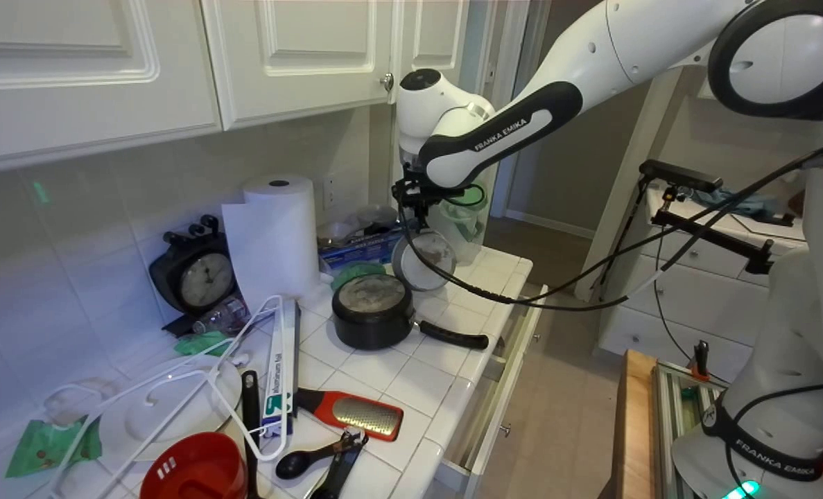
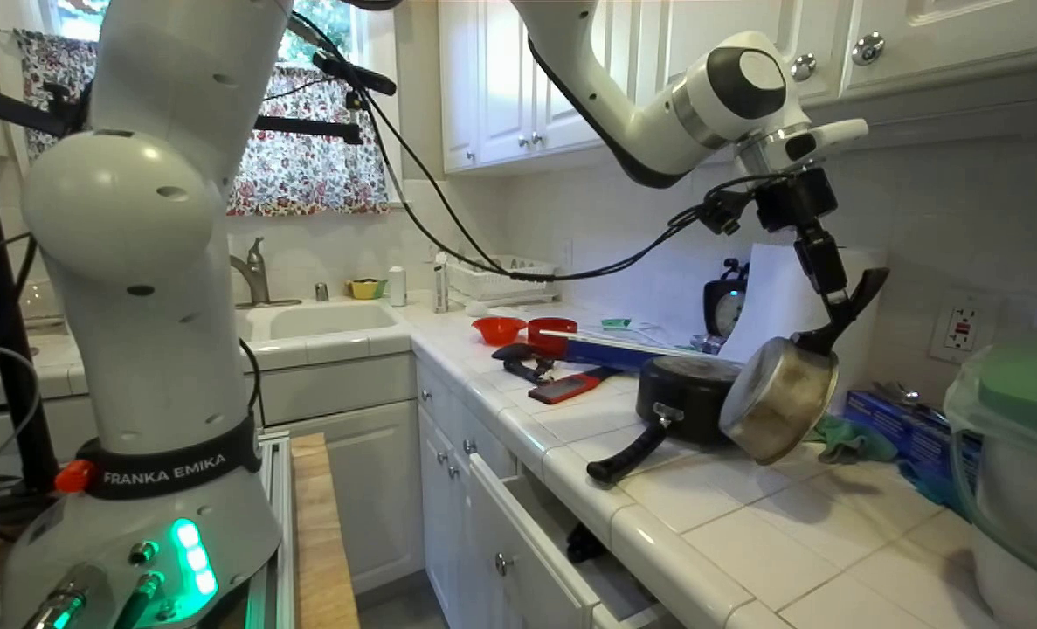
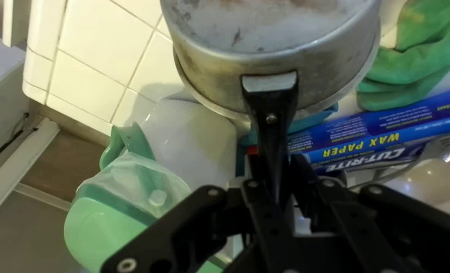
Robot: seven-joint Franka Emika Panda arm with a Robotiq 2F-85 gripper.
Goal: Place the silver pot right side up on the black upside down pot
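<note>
The gripper (image 3: 277,167) is clamped on the handle (image 3: 269,140) of the silver pot (image 2: 784,402), its jaws parted only by the handle's thickness. The silver pot is held at the counter (image 2: 798,542), tipped steeply with its handle uppermost, between the front and back edges and toward the end where the tub (image 2: 1025,507) stands. Its stained flat face shows in the wrist view. In both exterior views it is just beside the black pot (image 1: 373,329), on the tub's side of it; whether the pots touch, or whether the silver pot touches the counter, I cannot tell. The black pot rests upside down, its flat grey base up, its long handle (image 1: 453,336) pointing to the front edge and ending near it. Below that edge a drawer (image 2: 531,572) is pulled out. By the back edge the paper roll (image 1: 283,235) stands upright, a dial (image 1: 204,281) next to it at the wall (image 1: 85,242), and a wax paper box (image 3: 384,117) lies between roll and tub. Toward the end by the sink (image 2: 330,323), the grater (image 1: 366,414) lies near the front edge with a foil box (image 1: 281,378) just beside its handle and a black spoon (image 1: 297,463) near it. A white plate (image 1: 137,423) lies nearer the back edge, and a red bowl (image 1: 196,475) sits near it
</note>
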